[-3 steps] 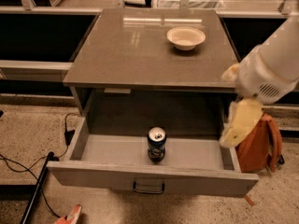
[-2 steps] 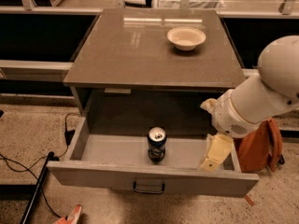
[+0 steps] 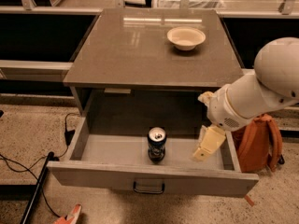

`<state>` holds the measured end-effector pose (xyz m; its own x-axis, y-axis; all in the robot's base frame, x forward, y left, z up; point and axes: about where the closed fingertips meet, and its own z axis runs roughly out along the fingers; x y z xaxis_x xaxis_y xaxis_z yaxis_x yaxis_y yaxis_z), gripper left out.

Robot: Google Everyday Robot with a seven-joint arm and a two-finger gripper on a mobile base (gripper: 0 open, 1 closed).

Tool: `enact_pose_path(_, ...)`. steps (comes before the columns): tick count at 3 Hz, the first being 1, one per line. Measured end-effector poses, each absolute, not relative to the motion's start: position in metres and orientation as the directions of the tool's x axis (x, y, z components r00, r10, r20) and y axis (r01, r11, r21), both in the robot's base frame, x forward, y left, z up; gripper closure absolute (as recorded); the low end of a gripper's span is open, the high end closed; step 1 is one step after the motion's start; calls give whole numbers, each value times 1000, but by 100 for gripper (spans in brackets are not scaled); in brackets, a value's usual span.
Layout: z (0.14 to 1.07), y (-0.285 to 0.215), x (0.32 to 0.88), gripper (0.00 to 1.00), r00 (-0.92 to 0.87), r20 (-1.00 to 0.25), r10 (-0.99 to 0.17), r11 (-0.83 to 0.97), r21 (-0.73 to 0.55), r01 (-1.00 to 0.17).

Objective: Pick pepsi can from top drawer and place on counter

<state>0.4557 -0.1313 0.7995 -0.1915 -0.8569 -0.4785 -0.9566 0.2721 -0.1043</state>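
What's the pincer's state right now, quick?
Pincer: fully open. It hangs inside the top drawer, to the right of the pepsi can in the camera view, not touching it.

**Top drawer** (image 3: pixel 98 149): stood pulled out, open to entry from above. The counter's (image 3: pixel 135 50) front edge overhung its rear part.
**Pepsi can** (image 3: pixel 156 144): upright at mid-width, close to the front panel, with bare drawer floor on its left and right.
**Gripper** (image 3: pixel 205 148): hung low in the drawer's right part, near the right wall and apart from the can.
**Counter:** open surface, except a cream bowl (image 3: pixel 186 37) towards the far right corner.
**Orange backpack** (image 3: pixel 258 143): on the floor just beside the drawer's right wall.
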Motion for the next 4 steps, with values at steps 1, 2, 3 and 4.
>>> enact_pose_path(1, 781, -115, 497, 0, -176, -590, -788, 316, -142, -938)
enact_pose_path(2, 753, -93, 533, 0, -126, -694, -708, 341, -180, -923)
enact_pose_path(3, 735, -83, 546, 0, -86, -740, -667, 329, -189, -925)
enact_pose_path(4, 720, -62, 550, 0, -17, -765, -644, 275, -210, -938)
